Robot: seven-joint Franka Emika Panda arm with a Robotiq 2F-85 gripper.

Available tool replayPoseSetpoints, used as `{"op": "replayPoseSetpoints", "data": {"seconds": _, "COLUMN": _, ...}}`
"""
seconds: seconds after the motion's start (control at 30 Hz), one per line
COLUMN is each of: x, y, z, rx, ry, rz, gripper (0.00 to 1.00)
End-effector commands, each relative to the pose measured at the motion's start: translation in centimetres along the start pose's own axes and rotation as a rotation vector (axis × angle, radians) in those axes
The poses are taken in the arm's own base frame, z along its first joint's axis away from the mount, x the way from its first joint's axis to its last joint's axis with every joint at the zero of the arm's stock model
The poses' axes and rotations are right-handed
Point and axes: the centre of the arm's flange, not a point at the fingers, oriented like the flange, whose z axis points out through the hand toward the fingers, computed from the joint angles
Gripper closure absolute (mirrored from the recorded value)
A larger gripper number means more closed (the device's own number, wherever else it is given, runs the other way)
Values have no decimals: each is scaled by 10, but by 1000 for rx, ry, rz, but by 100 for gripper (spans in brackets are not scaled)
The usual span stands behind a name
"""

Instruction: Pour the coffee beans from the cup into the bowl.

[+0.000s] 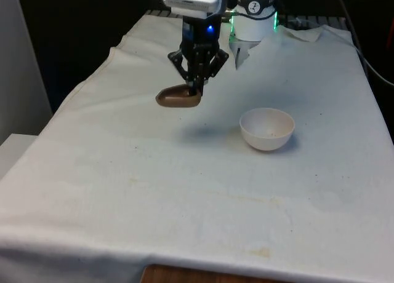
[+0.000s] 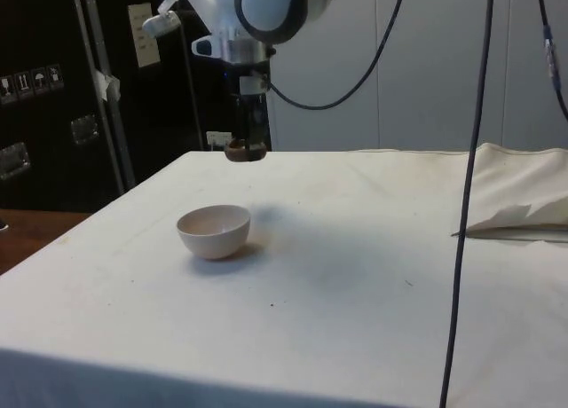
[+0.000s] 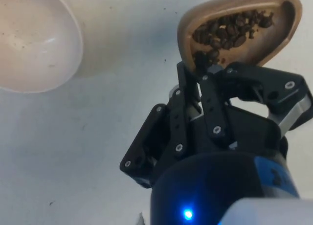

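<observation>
White cloth, lightly stained, covers your tabletop (image 1: 184, 197) before black curtains. Your pincer (image 1: 196, 89) pinches the brown cup (image 1: 178, 97) of beans (image 3: 227, 32) aloft, near the white bowl (image 1: 266, 128).

I see a small brown cup (image 1: 177, 97) held up in the air by its rim in the gripper (image 1: 196, 90). It has dark coffee beans (image 3: 230, 30) inside. The white bowl (image 1: 267, 128) sits upright on the table, lower than the gripper and off to the front view's right.
</observation>
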Motion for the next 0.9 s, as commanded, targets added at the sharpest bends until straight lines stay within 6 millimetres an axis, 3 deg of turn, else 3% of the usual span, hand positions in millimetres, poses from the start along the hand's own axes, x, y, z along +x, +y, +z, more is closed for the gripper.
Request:
{"op": "replayPoseSetpoints", "data": {"seconds": 0.0, "x": 2, "y": -4, "z": -4, "rx": -1, "ry": 3, "rz": 4, "gripper": 99}}
{"op": "replayPoseSetpoints", "data": {"seconds": 0.87, "x": 45, "y": -50, "z": -33, "rx": 14, "ry": 44, "rz": 29, "gripper": 99}}
